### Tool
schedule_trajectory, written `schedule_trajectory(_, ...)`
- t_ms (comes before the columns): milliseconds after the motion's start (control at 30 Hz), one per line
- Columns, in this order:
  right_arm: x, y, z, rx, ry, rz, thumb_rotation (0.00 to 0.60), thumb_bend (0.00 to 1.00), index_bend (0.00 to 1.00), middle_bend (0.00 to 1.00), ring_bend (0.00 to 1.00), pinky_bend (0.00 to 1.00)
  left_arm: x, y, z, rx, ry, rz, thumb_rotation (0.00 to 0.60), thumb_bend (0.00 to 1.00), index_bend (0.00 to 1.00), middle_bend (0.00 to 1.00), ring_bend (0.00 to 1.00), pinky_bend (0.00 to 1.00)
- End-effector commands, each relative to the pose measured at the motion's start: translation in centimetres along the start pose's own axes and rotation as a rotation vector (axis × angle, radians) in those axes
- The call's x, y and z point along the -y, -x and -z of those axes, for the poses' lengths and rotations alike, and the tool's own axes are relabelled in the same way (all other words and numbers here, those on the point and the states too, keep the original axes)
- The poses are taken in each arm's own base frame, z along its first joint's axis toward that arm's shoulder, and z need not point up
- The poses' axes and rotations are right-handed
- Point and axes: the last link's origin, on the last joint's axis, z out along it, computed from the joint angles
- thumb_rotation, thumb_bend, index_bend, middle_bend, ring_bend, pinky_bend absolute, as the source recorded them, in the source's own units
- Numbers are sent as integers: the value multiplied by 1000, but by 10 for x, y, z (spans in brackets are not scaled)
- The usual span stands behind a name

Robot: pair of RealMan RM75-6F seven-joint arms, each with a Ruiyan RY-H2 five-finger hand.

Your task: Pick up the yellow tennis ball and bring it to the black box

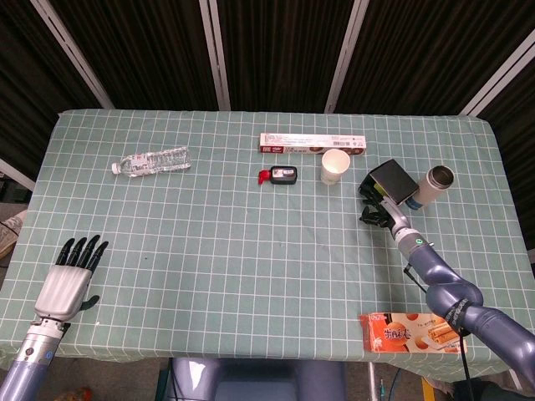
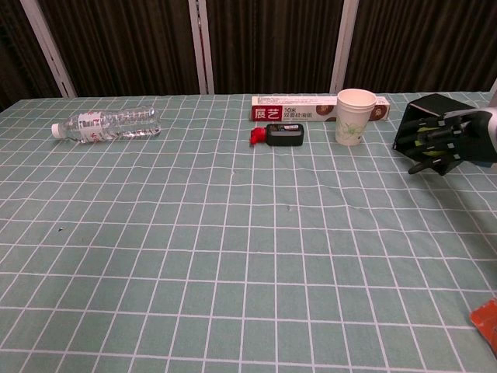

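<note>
Carry nearly done: right hand [image 2: 441, 145], fingers wrapped on yellow fuzzy tennis ball [image 2: 420, 141], touching matte black box [image 1: 391, 179]; release left.

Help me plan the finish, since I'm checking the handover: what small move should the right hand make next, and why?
Probably ease the right hand forward a touch and let go. It already sits right against the front of the black box, and only slivers of the yellow tennis ball show between its dark fingers, so the carry looks nearly done. Whether the box opens toward the hand is unclear.
</note>
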Motion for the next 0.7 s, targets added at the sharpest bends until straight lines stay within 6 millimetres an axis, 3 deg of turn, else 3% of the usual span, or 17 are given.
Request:
schedule_trajectory(33,2,-9,0,-10,11,40,600,814,36,84,101,297,-1,1,-1,5,-2,-3,600,104,0,0,0,0)
schedule_trajectory(200,3,-20,0,-33,19,69,600,814,36,84,101,273,-2,2,-1,10,-5,-8,600,104,0,0,0,0)
schedule_trajectory(433,4,-31,-2,-70,9,82,600,815,36,84,94,151,-4,4,-2,19,-8,-13,600,105,0,0,0,0)
schedule_trajectory(700,3,-23,16,-26,-26,59,600,815,18,84,66,142,-4,1,1,12,-1,-5,600,107,0,0,0,0)
